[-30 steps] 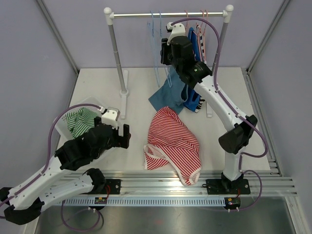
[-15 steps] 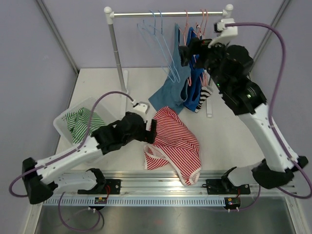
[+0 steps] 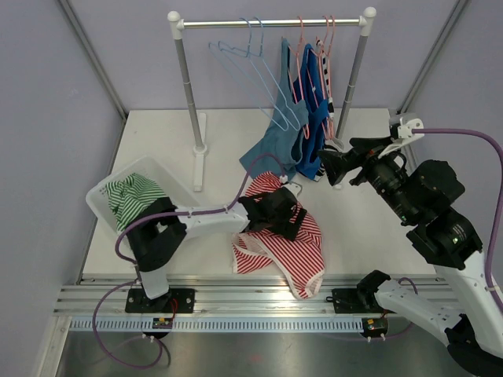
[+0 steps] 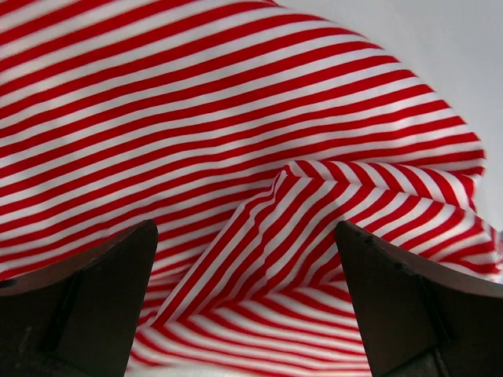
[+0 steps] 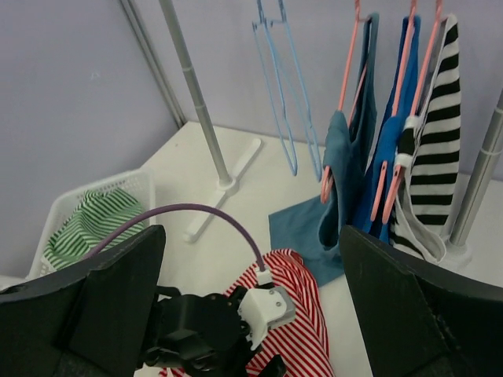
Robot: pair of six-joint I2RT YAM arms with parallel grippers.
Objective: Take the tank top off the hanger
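A teal tank top (image 3: 275, 145) hangs on a pink hanger (image 3: 299, 59) on the rail, its hem trailing onto the table; the right wrist view shows it too (image 5: 339, 169). My right gripper (image 3: 324, 166) is in front of the rack, apart from the clothes, open with nothing between its fingers (image 5: 251, 306). A red-and-white striped tank top (image 3: 287, 243) lies crumpled on the table. My left gripper (image 3: 295, 223) hovers just over that striped cloth (image 4: 236, 141), open (image 4: 247, 306), its fingers (image 4: 98, 290) on either side of a raised fold.
Beside the teal top a blue top (image 3: 318, 94) and a black-and-white striped top (image 5: 432, 133) hang on pink hangers. Two empty light-blue hangers (image 3: 255, 67) hang further left. A white basket (image 3: 100, 196) holding a green striped garment (image 3: 130, 196) stands at the left. The rack's posts (image 3: 189, 94) stand on the table.
My right gripper has drawn back from the hangers, to the right, and opened. My left arm has swung right, over the red striped top. The blue hangers have turned.
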